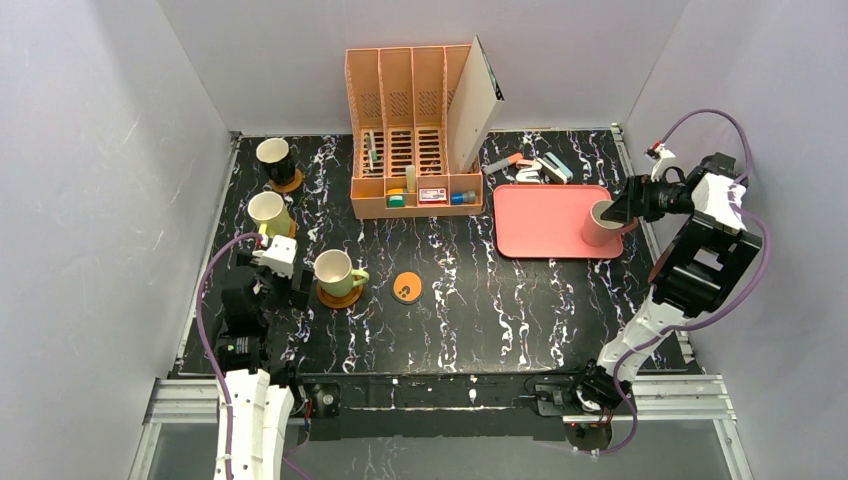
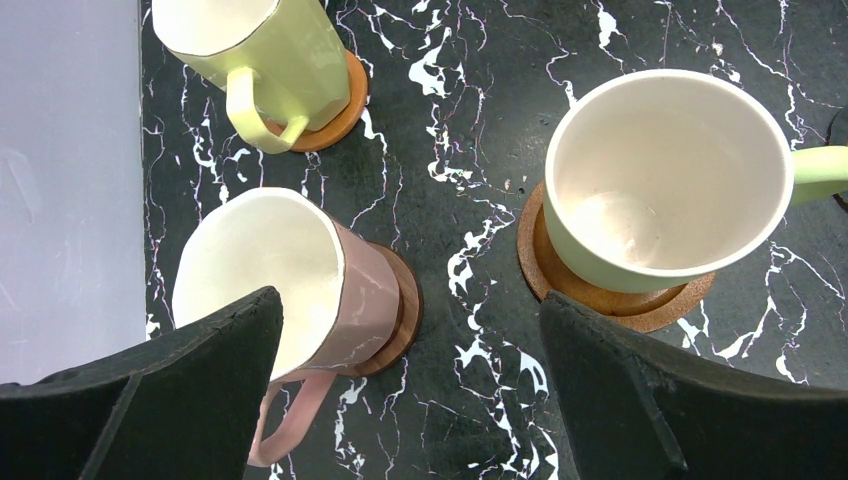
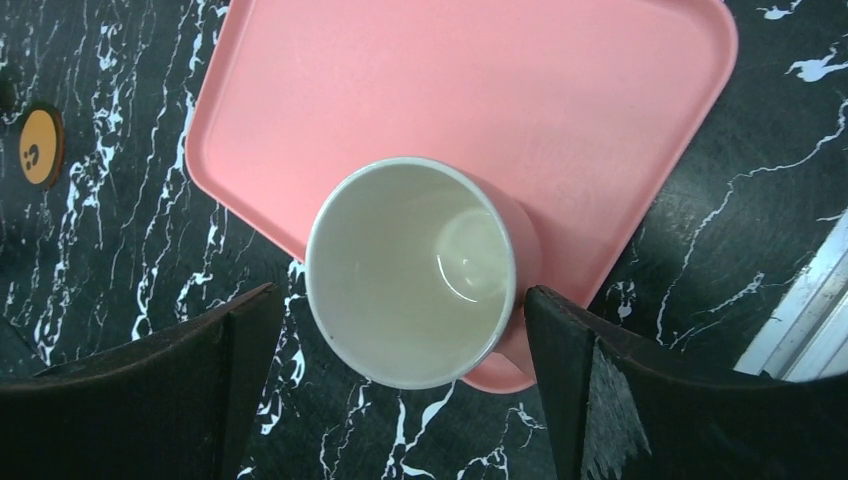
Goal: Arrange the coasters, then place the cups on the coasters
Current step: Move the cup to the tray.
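One step left, I judge: the right gripper's (image 3: 398,292) released jaws straddle the pink mug (image 1: 603,225) on the pink tray (image 3: 600,100), needing to clench and carry it left to the spare orange coaster (image 1: 407,287).

Pink cup (image 1: 603,224) seemingly on tray (image 1: 540,222).

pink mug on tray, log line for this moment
pink mug: upright on tray | right jaws: open, flanking it | orange coaster: bare | left jaws: open

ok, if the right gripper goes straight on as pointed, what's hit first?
The pink mug on the pink tray: centred between the open fingers of the right gripper, which would likely straddle it. Depth unclear.
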Tool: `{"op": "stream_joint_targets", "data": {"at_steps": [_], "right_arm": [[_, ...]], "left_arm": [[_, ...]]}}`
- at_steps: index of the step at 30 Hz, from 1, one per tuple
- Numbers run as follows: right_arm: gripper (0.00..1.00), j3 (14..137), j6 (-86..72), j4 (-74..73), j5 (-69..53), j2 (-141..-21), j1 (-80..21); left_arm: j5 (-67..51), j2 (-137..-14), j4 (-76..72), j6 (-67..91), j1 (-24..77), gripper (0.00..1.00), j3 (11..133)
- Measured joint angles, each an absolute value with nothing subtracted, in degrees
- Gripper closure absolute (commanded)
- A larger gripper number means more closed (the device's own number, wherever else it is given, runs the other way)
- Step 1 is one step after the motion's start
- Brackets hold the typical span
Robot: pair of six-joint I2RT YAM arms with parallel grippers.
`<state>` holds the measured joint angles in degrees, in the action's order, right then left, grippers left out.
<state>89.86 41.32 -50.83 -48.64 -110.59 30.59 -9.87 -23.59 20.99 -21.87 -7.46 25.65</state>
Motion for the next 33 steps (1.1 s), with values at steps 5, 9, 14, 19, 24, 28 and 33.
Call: {"op": "stream_joint_targets", "data": {"at_steps": [5, 9, 14, 19, 24, 28, 33], "right_arm": [[0.02, 89.6, 42.2, -52.6, -49.9, -110.3, 30.8], [0.02, 88.6, 42.2, -52.6, -50.8, -109.0, 30.7], [0.02, 88.3, 41.9, -52.6, -51.2, -108.3, 30.2], [0.02, 88.3, 41.3, -52.6, -51.2, -108.3, 29.0], [0.02, 88.3, 40.0, -52.6, -51.2, -108.3, 27.1], [0.02, 88.1, 38.9, -52.4, -51.2, -108.3, 25.1], [0.02, 87.3, 37.3, -52.1, -51.2, -108.3, 22.9]], "left_arm": [[-9.9, -23.6, 21.0, -21.9, -7.5, 0.02, 25.6], [-9.9, -23.6, 21.0, -21.8, -7.5, 0.02, 25.6], [-9.9, -23.6, 21.0, -21.8, -7.5, 0.02, 25.6], [-9.8, -23.6, 21.0, -21.8, -7.5, 0.02, 25.6], [-9.8, -23.6, 21.0, -21.8, -7.4, 0.02, 25.6], [-9.8, -23.6, 21.0, -21.8, -7.4, 0.02, 25.6], [-9.6, -23.8, 21.0, -21.8, -7.5, 0.02, 25.6]]}}
